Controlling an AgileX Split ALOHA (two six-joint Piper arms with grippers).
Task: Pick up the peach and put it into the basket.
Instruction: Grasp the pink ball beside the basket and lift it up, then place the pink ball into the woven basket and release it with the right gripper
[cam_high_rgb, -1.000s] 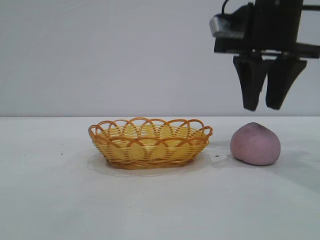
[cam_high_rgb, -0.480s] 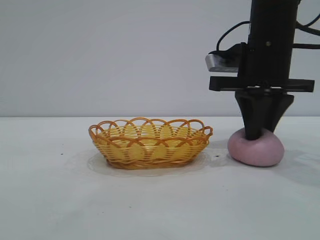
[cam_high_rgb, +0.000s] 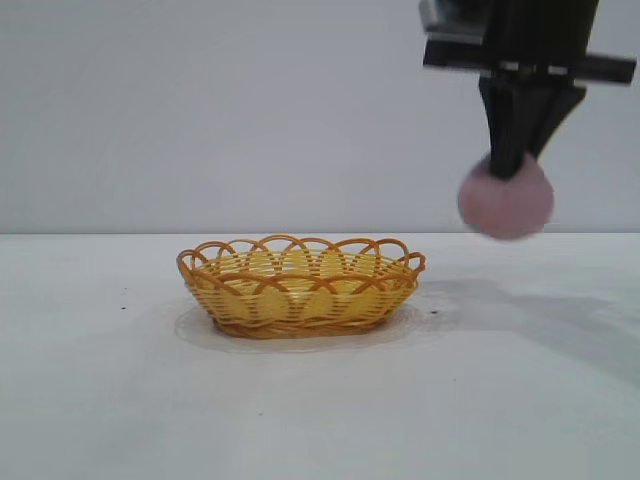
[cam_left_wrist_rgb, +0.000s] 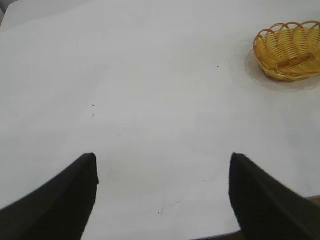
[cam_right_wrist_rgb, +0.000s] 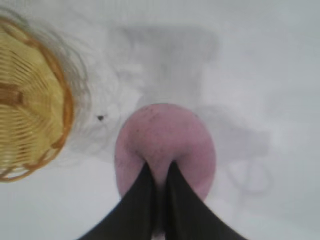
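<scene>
While airborne, dull pink matte peach (cam_high_rgb: 506, 205) | right gripper (cam_high_rgb: 517, 165) pinching its top

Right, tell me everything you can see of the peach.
The peach is a dull pink-mauve, rounded lump with matte skin and faint dark specks. It hangs in the air, clear of the white table, to the right of the basket and above its rim level. The right hand pinches its top between two black fingers, closed narrowly on it. Nothing else touches it; its shadow lies on the table below.
</scene>
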